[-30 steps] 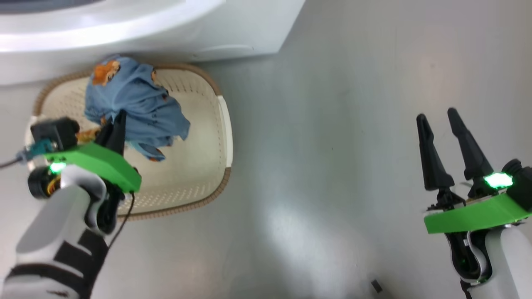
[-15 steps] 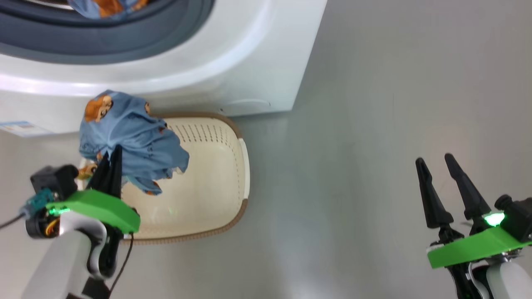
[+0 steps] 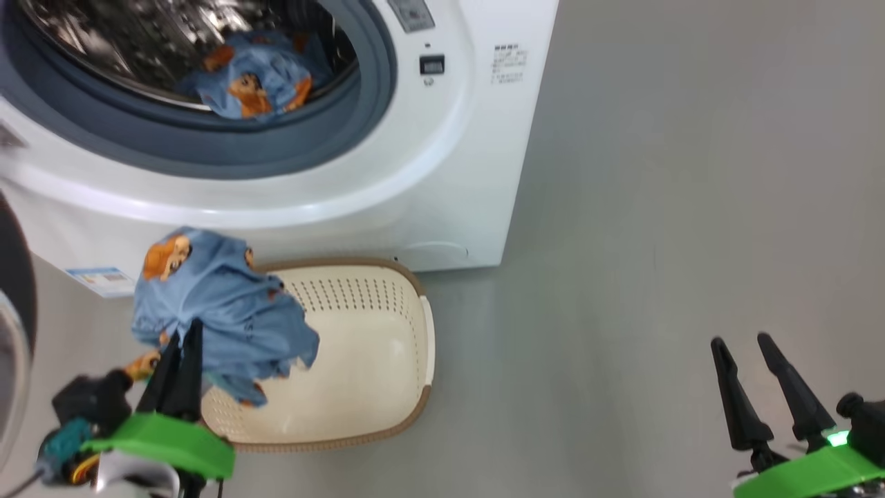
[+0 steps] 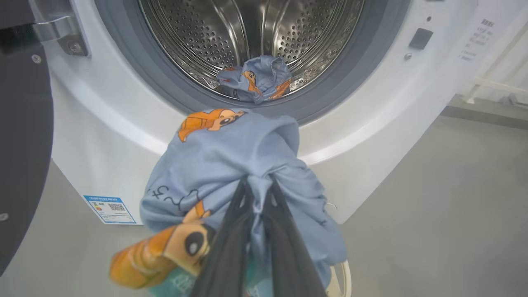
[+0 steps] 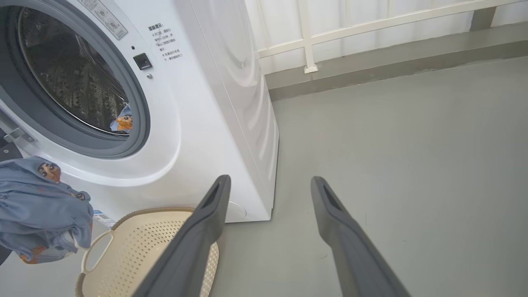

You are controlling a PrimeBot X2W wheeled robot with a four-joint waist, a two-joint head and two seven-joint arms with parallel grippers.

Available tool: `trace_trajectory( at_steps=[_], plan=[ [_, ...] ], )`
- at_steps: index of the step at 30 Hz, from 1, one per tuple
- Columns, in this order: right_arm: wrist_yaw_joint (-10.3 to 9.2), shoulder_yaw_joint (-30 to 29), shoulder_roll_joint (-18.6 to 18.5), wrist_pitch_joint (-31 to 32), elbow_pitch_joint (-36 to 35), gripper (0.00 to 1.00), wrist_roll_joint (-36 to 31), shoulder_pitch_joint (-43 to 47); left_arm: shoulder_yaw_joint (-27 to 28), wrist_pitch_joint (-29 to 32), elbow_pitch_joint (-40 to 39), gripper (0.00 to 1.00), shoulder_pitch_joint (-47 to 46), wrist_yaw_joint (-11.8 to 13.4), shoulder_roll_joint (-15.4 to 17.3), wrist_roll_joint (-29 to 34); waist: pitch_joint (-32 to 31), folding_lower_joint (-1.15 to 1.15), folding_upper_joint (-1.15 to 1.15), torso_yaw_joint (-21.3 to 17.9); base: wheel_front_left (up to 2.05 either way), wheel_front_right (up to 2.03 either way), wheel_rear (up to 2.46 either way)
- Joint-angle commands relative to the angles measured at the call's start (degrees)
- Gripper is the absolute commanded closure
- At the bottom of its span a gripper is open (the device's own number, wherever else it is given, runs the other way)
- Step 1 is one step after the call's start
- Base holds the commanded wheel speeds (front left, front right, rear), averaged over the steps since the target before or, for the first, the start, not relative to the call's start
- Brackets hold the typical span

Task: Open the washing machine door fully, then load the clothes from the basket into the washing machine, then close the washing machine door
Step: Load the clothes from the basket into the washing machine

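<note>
**Second garment in the grip, drum next**

My left hand (image 4: 255, 186) is clamped on the blue garment (image 3: 221, 311), its two fingers pinched together on a bunched fold. The cloth hangs at the lower left of the head view, above the left end of the basket (image 3: 423, 325). I see no other cloth on the part of the basket floor that shows, though the hanging piece hides its left end. The other garment (image 3: 252, 83) lies just inside the drum (image 4: 247, 29) at the upper left, close to the grey seal (image 3: 373, 104) of the washing machine (image 3: 442, 180). The door (image 4: 20, 144) stands swung open at the far left edge. My right hand (image 3: 740, 340) waits at the lower right, fingers apart and holding nothing, well apart from the machine.

I judge this to be the loading step, likely with the last piece. The next move calls for carrying the bundle up and forward through the opening. It should go deep enough that the loose tails clear the seal before I let go. Otherwise a trailing corner could catch when the door closes.
</note>
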Motion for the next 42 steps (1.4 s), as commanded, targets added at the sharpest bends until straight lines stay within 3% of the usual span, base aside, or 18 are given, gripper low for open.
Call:
trace_trajectory(
  at_steps=[1,14,22,31,42],
  plan=[
    [0.17,0.7,-1.3,-0.3,-1.1,0.0,0.5,1.7,3.3,-0.4,-3.3,1.0,2.0,-0.1,1.2,1.1,-3.9,0.0,0.0,0.9,0.0,0.0,0.0],
    [0.17,-1.3,-1.4,-0.3,-1.8,0.0,0.8,6.9,9.2,-0.4,-16.2,1.0,15.9,-0.1,-1.3,5.3,-8.4,0.0,0.0,1.2,0.0,0.0,0.0],
    [0.17,-1.7,-1.2,-0.3,-2.3,0.0,0.8,7.0,10.5,-0.4,-19.0,1.0,16.9,-0.1,-2.5,5.7,-7.5,0.0,0.0,0.9,0.0,0.0,0.0],
    [0.17,-2.0,-0.1,-0.3,-3.0,0.0,0.5,5.0,9.8,-0.4,-16.5,1.0,7.9,-0.1,-2.5,4.3,-2.5,0.0,0.0,0.5,0.0,0.0,0.0],
    [0.17,-1.4,1.6,-0.3,-3.9,0.0,0.0,-1.3,9.2,-0.4,-9.2,1.0,-13.6,-0.1,2.3,2.5,8.2,0.0,0.0,-3.0,0.0,0.0,0.0]
  ],
)
